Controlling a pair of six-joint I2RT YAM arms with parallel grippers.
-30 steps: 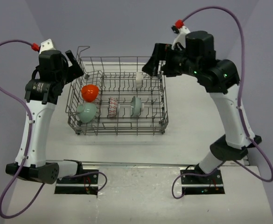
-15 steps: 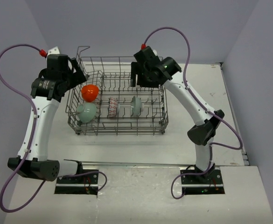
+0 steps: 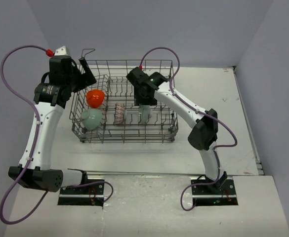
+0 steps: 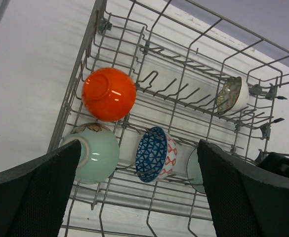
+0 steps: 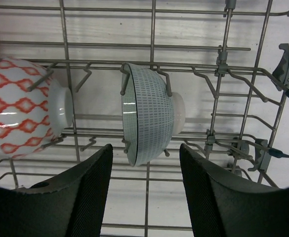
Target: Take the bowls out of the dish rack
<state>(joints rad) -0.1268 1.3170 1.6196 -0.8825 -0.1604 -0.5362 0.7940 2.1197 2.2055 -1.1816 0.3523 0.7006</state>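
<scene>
The grey wire dish rack (image 3: 127,139) holds several bowls on edge. An orange bowl (image 3: 95,97) and a mint bowl (image 3: 92,118) sit at its left. A white bowl with red pattern and blue inside (image 3: 119,113) stands mid-rack. A second mint bowl (image 3: 144,114) stands to its right. My right gripper (image 3: 145,102) is open just above that mint bowl (image 5: 146,121), its fingers either side, not touching. My left gripper (image 3: 85,73) is open, high over the rack's left rear corner. A small pale bowl (image 4: 231,95) rests at the rack's back right.
The rack's upright tines (image 5: 154,44) and folding shelf clips (image 5: 288,64) surround the right gripper (image 5: 145,148). White table (image 3: 218,94) lies right of the rack and in front of it (image 3: 134,155). Purple walls stand behind and at both sides.
My right arm has swung from the rack's right rear corner in over the rack and down above the right mint bowl. My left gripper has shifted slightly down and right.
</scene>
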